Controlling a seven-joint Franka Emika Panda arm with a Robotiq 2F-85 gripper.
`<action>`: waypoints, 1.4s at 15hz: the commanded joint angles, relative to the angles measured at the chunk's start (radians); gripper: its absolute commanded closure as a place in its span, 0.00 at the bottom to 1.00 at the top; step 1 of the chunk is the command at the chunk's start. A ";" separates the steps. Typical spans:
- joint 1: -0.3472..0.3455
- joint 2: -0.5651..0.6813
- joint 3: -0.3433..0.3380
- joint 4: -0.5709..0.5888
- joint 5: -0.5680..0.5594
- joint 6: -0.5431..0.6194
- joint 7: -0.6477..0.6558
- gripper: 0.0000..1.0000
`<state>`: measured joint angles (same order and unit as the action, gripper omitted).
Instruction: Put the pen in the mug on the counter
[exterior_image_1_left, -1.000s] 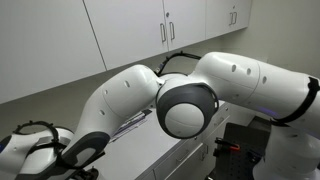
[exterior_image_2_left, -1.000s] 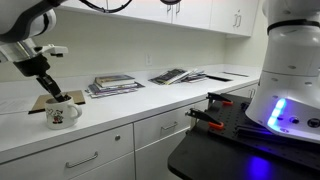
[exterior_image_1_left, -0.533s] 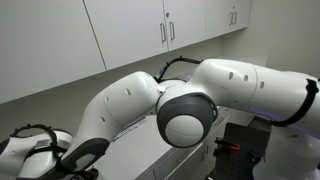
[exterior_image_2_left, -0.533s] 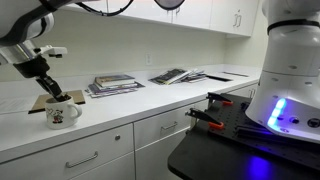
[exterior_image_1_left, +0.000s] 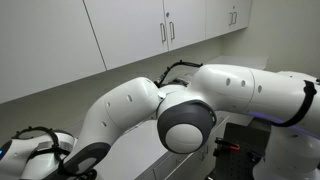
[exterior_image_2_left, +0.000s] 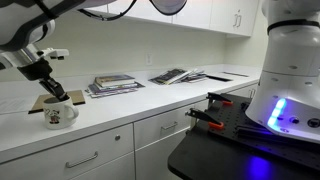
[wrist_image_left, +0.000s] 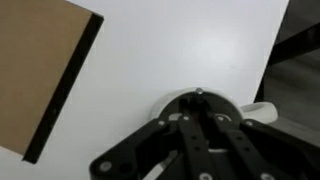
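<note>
Grasping pen in mug judged as step in hand. At far left, black Robotiq gripper (exterior_image_2_left: 49, 87) hung directly above white patterned mug (exterior_image_2_left: 60, 114); fingers nearly closed, but grip cannot be told. Thin dark pen not made out: possibly hidden between fingers or inside mug. Mug stood just beside flat brown board (exterior_image_2_left: 44, 102) on long white counter (exterior_image_2_left: 150, 102). Pen best kept vertical, centred, kept gripped and lifted clear of rim

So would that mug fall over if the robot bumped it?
Probably not easily: the mug looks squat and stands upright on the flat counter. It would likely slide on that smooth white top instead. Its handle sticks out, so a bump there might spin it.
</note>
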<state>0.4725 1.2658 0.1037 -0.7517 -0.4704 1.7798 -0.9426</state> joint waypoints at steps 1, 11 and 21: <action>0.010 0.011 0.002 0.043 -0.004 -0.008 -0.033 0.96; 0.009 -0.071 -0.016 0.066 -0.036 0.021 0.012 0.96; -0.095 -0.169 0.004 0.003 0.028 0.011 0.057 0.96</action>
<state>0.4266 1.1456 0.0725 -0.6714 -0.5026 1.7920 -0.9325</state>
